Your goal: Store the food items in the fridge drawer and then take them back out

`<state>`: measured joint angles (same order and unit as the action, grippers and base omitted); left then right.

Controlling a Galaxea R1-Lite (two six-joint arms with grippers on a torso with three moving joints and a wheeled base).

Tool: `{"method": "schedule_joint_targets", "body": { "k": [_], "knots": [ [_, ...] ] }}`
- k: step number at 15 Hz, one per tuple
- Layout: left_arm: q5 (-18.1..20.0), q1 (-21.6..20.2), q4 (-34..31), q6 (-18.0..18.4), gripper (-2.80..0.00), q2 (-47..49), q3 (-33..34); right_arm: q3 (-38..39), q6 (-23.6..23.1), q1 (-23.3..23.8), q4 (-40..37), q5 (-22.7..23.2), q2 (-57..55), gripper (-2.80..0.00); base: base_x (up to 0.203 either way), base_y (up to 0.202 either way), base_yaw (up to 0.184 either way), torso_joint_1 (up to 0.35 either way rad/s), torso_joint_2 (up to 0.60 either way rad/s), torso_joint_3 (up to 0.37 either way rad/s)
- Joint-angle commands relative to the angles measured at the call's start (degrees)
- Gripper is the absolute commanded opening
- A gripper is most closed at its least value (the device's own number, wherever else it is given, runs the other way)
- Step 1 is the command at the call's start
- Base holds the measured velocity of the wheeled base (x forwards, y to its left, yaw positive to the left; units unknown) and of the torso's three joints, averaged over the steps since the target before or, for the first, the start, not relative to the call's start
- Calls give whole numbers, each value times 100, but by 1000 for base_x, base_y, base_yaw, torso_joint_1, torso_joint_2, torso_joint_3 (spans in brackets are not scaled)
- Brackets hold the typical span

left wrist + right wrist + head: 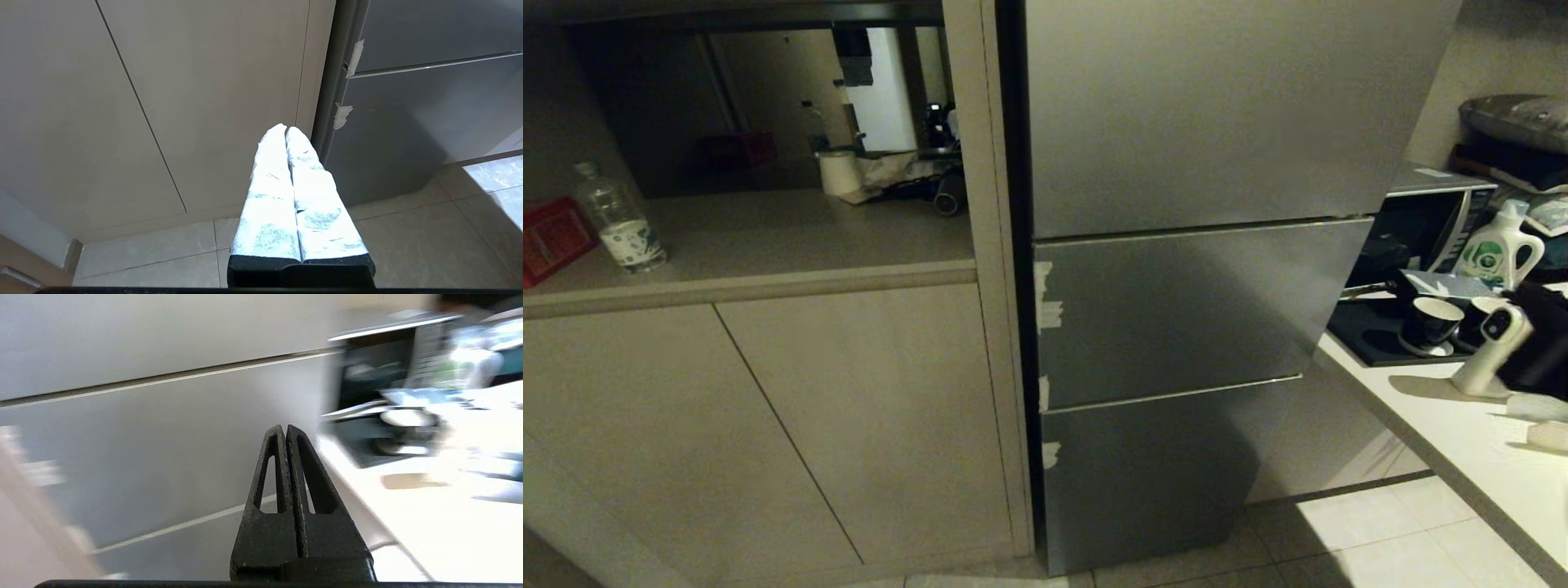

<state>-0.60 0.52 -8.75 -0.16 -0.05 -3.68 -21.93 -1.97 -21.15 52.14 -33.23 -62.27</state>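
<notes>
Across the middle of the head view stands the grey fridge [1201,269], its upper door and two lower fronts all closed, with scraps of pale tape [1046,298] along its left edge. We see neither the fridge drawer nor any food items in the three views; whatever lies behind the closed fronts is hidden from us. At the left of the frame a beige cabinet [768,416] carries a counter [768,245] with a clear water bottle [619,220], a red box [551,237] and a roll of paper [840,171] further back. At the right edge a white counter [1462,441] holds dark cups [1431,322], a microwave [1429,224] and a white detergent jug [1503,245]. Our left gripper [285,128] shows in its wrist view, its white-wrapped fingers [269,196] pressed together and holding nothing, pointing toward the seam between the cabinet and the fridge, low near the tiled floor [408,245]. Our right gripper [284,428] shows in its own wrist view, black fingers [265,506] clenched together and empty, set before the fridge's grey front near the edge of the white counter; that view is blurred.
</notes>
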Motion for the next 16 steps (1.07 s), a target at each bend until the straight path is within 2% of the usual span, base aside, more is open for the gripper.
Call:
{"method": "schedule_joint_targets", "body": {
  "k": [1,4,5,6,9,16],
  "knots": [
    [-2,0,-4,-10,-280,5,-1,740,-73,865,-1268,713,2751,-280,0,0,0,0,0,0],
    [-2,0,-4,-9,-280,5,-1,1631,-172,1827,-3202,2502,4526,-280,0,0,0,0,0,0],
    [-2,0,-4,-6,-280,5,-1,1969,-209,1993,-3655,2884,4975,-280,0,0,0,0,0,0],
    [-2,0,-4,-7,-280,5,-1,2128,-234,2062,-4003,3081,5386,-280,0,0,0,0,0,0],
    [-2,0,-4,-1,-280,5,-1,2312,-593,2126,-4640,3418,6260,-280,0,0,0,0,0,0],
    [-2,0,-4,-1,-280,5,-1,2369,-165,2141,-4757,3402,6235,-280,0,0,0,0,0,0]
  ]
}}
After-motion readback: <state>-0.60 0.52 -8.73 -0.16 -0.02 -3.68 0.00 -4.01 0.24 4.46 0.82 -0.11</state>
